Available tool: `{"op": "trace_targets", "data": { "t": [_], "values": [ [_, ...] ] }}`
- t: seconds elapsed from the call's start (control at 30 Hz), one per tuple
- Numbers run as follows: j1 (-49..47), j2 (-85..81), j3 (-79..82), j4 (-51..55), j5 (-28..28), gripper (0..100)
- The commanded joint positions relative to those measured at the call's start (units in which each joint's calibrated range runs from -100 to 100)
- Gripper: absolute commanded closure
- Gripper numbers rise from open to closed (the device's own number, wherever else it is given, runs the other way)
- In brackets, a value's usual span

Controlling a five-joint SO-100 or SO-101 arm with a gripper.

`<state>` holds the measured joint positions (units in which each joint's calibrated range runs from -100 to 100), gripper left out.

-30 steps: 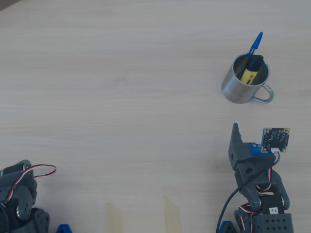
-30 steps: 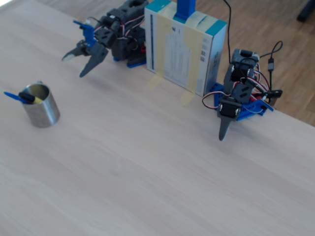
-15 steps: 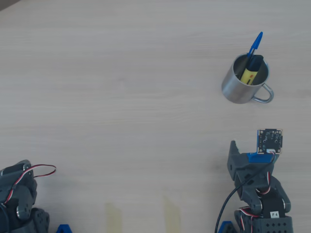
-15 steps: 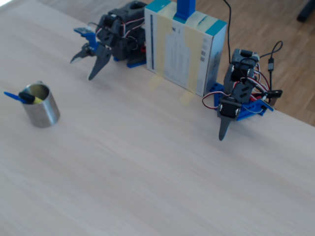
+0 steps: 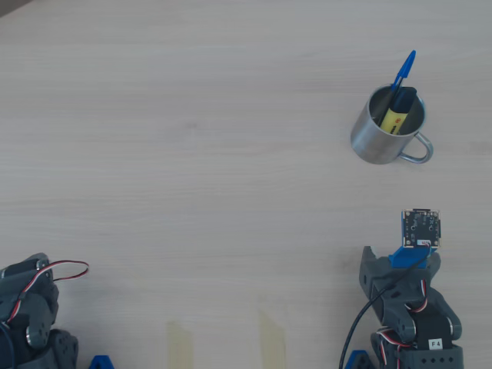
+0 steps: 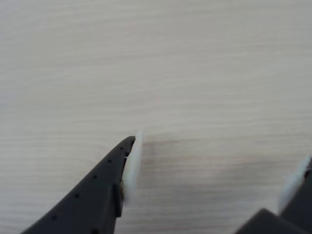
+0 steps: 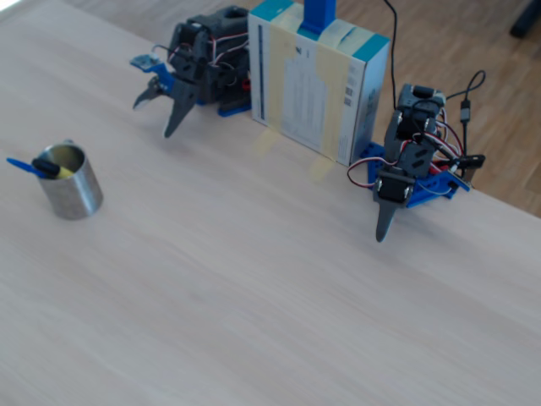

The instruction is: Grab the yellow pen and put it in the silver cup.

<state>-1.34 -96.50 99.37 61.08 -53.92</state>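
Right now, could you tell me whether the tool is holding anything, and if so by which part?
Nothing is held. The tool is open over bare table, and the yellow pen already stands inside the silver cup.

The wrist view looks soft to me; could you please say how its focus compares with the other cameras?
Wrist view: fingers and wood grain blurred. Overhead view: sharp, silver cup glints mildly. Fixed view: slightly soft, evenly lit.

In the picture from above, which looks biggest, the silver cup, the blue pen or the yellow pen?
Largest to smallest in the overhead view:
1. silver cup
2. blue pen
3. yellow pen
Both pens are partly hidden inside the cup, so their order is unsure.
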Motion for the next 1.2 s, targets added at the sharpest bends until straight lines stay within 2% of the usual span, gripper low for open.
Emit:
{"op": "trace_targets", "data": {
  "t": [0.0, 0.57, 1.17],
  "values": [
    [0.5, -0.5, 0.4, 1.9, 0.3, 55],
    [0.5, -0.7, 0.4, 13.2, 0.0, 55],
    [0.4, -0.7, 0.4, 14.3, 0.3, 56]
  ]
}}
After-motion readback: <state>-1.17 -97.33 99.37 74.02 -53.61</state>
